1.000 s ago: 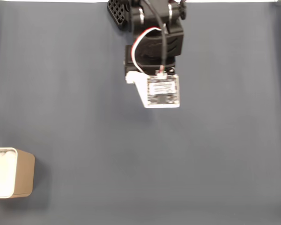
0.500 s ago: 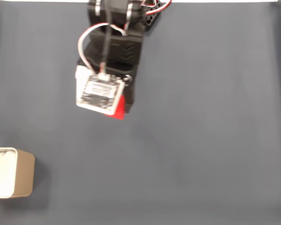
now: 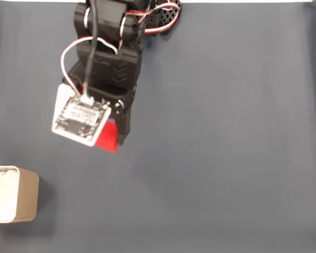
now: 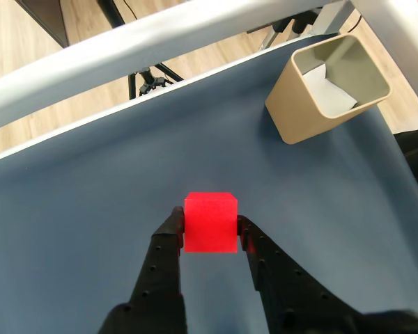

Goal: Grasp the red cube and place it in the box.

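Observation:
The red cube (image 4: 210, 222) is clamped between my gripper's (image 4: 209, 221) two black fingers, held above the grey-blue cloth. From the fixed view only part of the red cube (image 3: 107, 138) peeks out below the arm's white circuit board, where the gripper (image 3: 109, 138) sits. The box (image 3: 11, 193) stands at the left edge of the fixed view, well down and left of the cube. In the other view the beige box (image 4: 306, 104) sits at the upper right, its white inside showing.
The grey-blue cloth (image 3: 226, 158) covers the table. A pale metal rail (image 4: 160, 35) crosses above the cloth's far edge in the other view, with wooden floor and a dark stand beyond it.
The arm has swung left and lower in the fixed view, toward the box's side. The red cube, hidden at first, has since come into view under the gripper.

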